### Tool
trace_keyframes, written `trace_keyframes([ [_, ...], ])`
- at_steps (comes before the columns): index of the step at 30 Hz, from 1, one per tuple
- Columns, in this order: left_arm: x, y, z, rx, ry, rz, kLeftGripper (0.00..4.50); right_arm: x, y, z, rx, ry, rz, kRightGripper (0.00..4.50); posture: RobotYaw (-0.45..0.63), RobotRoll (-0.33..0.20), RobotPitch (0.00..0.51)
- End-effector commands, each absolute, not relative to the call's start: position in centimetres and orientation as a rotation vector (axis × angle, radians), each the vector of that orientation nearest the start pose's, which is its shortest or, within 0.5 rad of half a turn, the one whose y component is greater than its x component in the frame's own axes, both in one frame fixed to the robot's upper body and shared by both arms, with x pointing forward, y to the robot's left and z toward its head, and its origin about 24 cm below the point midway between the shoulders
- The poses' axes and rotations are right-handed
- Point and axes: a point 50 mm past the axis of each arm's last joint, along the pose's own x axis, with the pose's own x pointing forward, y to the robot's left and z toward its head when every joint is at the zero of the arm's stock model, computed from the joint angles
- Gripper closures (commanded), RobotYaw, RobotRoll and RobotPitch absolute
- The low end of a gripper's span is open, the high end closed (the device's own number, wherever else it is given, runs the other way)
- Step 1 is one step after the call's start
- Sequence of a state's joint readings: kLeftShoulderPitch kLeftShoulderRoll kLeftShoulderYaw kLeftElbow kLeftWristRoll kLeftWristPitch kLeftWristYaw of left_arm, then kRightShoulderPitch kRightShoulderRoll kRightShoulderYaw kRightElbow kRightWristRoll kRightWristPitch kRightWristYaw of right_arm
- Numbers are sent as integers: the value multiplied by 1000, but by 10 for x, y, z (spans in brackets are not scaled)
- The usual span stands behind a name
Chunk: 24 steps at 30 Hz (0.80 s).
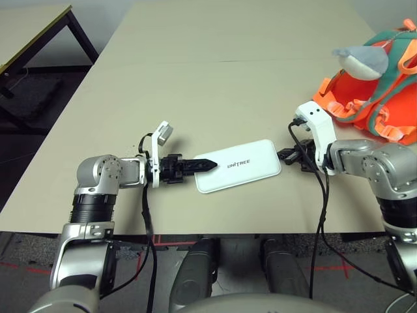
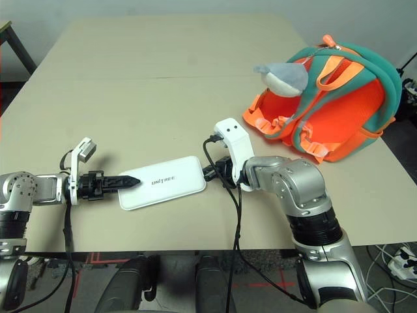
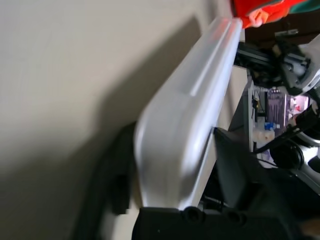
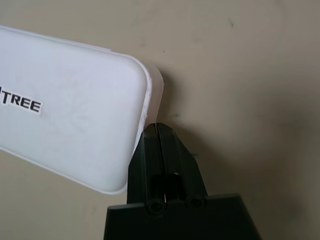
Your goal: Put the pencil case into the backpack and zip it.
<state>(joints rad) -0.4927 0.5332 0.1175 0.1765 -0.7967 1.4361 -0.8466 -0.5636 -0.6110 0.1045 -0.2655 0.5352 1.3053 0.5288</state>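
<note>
Case [image 1: 254, 171] lying between the two grippers, one gripping, one bracing

The case is resting on the bench [image 2: 130, 111], its lettered face turned up, while the backpack [image 2: 355, 114] is sitting well apart on the robot's right. The left gripper [image 1: 214, 165] is clasping the case at its near-left end, one of the fingers reaching over the lettered face and the other going beneath. The right gripper [image 4: 156, 124] is keeping its fingers pressed together, and their tips are touching the opposite end wall.

Judging by its smooth, even shell, the case is probably behaving as a light, stiff thing, bending little and offering the fingers a slick surface. Its flatness is favouring a pinch through the thickness, top to bottom, as the left gripper is doing; the rounded corners are looking like poor places to hold. Since the grip is sitting at one end, the far end is likely to be wanting to dip or swivel once lifted, so the closed right fingers are serving best as a stop against sliding. Breakage is seeming a small worry; slipping is seeming the larger one. A deeper bite towards the lettering would be giving steadier control on the way to the backpack.
</note>
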Motion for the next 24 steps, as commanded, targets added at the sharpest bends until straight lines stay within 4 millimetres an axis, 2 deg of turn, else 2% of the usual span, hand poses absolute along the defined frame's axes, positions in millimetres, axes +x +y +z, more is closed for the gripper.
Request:
trace_keyframes([
  [1,270,181,96,-658,904,-1018,2572,284,-162,150,-127,611,725,4500,53,0,179],
  [3,273,180,106,-639,868,-1048,2852,281,-172,160,-113,553,666,4500,56,0,179],
  [5,277,179,122,-622,808,-1077,3074,271,-186,176,-104,493,598,4082,54,0,181],
  [7,280,181,137,-601,761,-1091,3075,254,-200,193,-114,468,569,3618,49,0,184],
  [10,285,187,150,-586,716,-1083,3080,230,-221,220,-119,438,552,2665,8,0,189],
  [14,290,192,157,-568,695,-1066,3083,203,-246,245,-54,398,624,1443,-33,0,194],
  [18,299,192,156,-555,667,-1038,3083,191,-275,261,-38,360,457,219,-71,0,201],
  [19,301,191,156,-549,659,-1031,3083,191,-279,263,-39,357,428,24,-77,0,204],
  [20,303,190,155,-545,653,-1027,3083,191,-280,264,-38,357,411,0,-77,0,204],
  [24,313,179,160,-526,597,-1031,3083,210,-284,264,-6,286,272,0,-70,0,240],
])
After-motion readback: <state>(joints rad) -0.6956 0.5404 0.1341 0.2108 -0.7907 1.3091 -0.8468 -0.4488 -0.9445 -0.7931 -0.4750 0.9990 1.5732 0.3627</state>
